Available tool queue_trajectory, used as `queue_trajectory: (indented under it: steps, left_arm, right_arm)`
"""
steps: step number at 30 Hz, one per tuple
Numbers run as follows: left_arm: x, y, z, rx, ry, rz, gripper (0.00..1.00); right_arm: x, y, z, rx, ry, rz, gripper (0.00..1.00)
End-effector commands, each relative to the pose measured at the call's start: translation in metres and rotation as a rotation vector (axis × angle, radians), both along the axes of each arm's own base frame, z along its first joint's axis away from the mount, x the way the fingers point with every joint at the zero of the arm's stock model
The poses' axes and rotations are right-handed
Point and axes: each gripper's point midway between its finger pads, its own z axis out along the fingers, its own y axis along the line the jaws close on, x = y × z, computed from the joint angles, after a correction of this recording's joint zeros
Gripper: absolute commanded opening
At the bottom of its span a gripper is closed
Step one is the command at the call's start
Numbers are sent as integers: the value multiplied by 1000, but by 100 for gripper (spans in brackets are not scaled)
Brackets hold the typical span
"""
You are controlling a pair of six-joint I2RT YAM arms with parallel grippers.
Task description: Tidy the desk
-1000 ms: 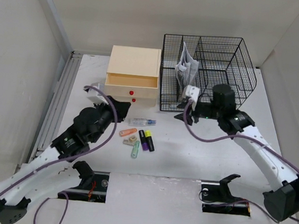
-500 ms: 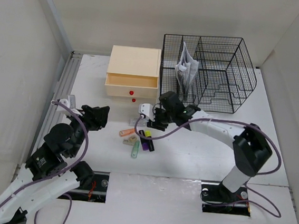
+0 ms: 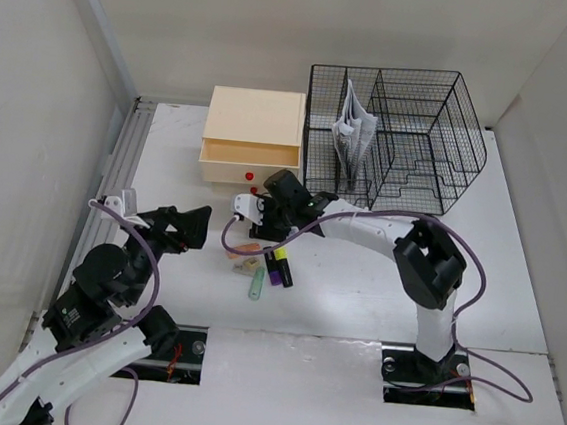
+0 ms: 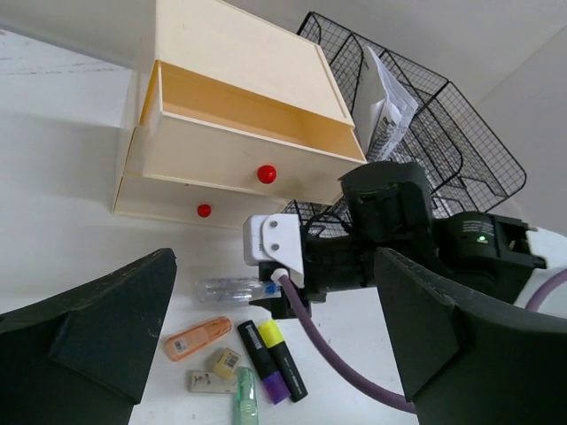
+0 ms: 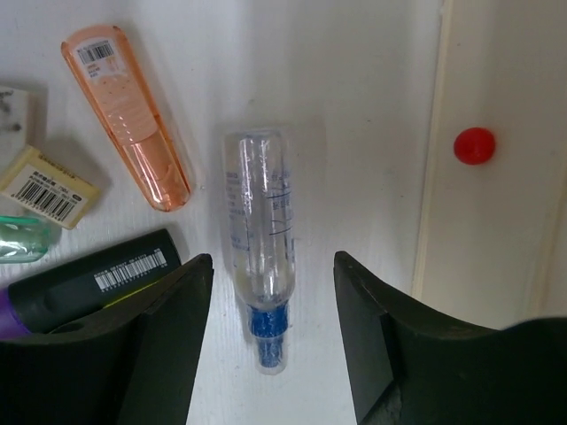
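Note:
On the white desk (image 3: pixel 521 246) a clear bottle with a blue cap (image 5: pixel 260 221) lies in front of the cream drawer box (image 3: pixel 254 119). My right gripper (image 5: pixel 270 292) hangs just above it, open, one finger on each side of the cap end and neither touching. From above, the right gripper (image 3: pixel 263 221) covers most of the bottle. My left gripper (image 3: pixel 187 225) is to the left of the small items, open wide and holding nothing. In the left wrist view the bottle (image 4: pixel 230 289) shows under the right gripper.
Near the bottle lie an orange highlighter (image 3: pixel 242 252), two black markers (image 3: pixel 278 267), small erasers (image 4: pixel 224 362) and a green tube (image 3: pixel 256 286). The box's top drawer (image 4: pixel 239 102) is pulled out. A black wire rack (image 3: pixel 412 134) holds papers (image 3: pixel 354 129). A metal rail (image 3: pixel 116 176) lines the left.
My left gripper has drawn back from the drawer box toward the near left and opened wide. My right arm has swung left from the rack down over the bottle, its jaws widening.

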Motion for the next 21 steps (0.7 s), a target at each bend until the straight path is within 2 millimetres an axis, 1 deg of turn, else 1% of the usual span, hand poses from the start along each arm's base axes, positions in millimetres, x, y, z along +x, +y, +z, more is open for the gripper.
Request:
queue_trajectory:
  steps: [1,2,4,5,6,7,8,10,11,12,13,15,16,17,18,19,20,21]
  left_arm:
    - [-4,2,11,-25,-54,-10,93]
    - [-6,2,13,-33,-63,-19,96]
    - [-8,4,15,-40,-71,-19,98]
    - [-9,6,17,-49,-80,-19,98]
    - [-9,6,17,-49,-80,-19,98]
    - [-11,7,18,-55,-87,-19,98]
    - [-11,7,18,-55,-87,-19,99]
    - [-12,9,20,-62,-93,-19,99]
    - [-12,9,20,-62,-93,-19,99]
    - [-14,10,21,-68,-100,-19,99]
    - [-14,10,21,-68,-100,-19,99]
    - [-14,10,19,-62,-93,-19,99]
    - [-14,10,19,-62,-93,-19,99]
    - [-14,10,19,-62,-93,-19,99]
    - [-14,10,19,-62,-93,-19,99]
    - [-14,10,19,-62,-93,-19,99]
    - [-14,10,19,-62,-93,-19,99]
    - [-14,10,19,-62,-93,-19,99]
  right_arm:
    - [3,8,11,6,-9,-6,63]
    - [4,9,7,-6,1,-6,63]
    - [6,11,6,-5,0,-6,63]
    - [5,11,-1,-17,9,-6,63]
    - [6,11,1,-17,9,-6,63]
    - [7,13,-3,-21,12,-6,63]
    - [5,11,-12,-41,28,-6,63]
    - [7,13,-14,-47,33,-6,63]
    - [5,11,-24,-69,50,-6,63]
    - [7,13,-21,-62,44,-6,63]
    - [5,11,-28,-78,57,-6,63]
    - [4,11,-32,-85,72,0,63]
    - [1,8,-38,-103,86,0,63]
    - [3,11,-35,-96,80,0,63]
    - [1,8,-41,-114,94,0,63]
    - [-2,7,-43,-121,101,17,63]
    - [-6,4,-45,-132,119,23,60]
    - [-5,5,-42,-134,114,30,49]
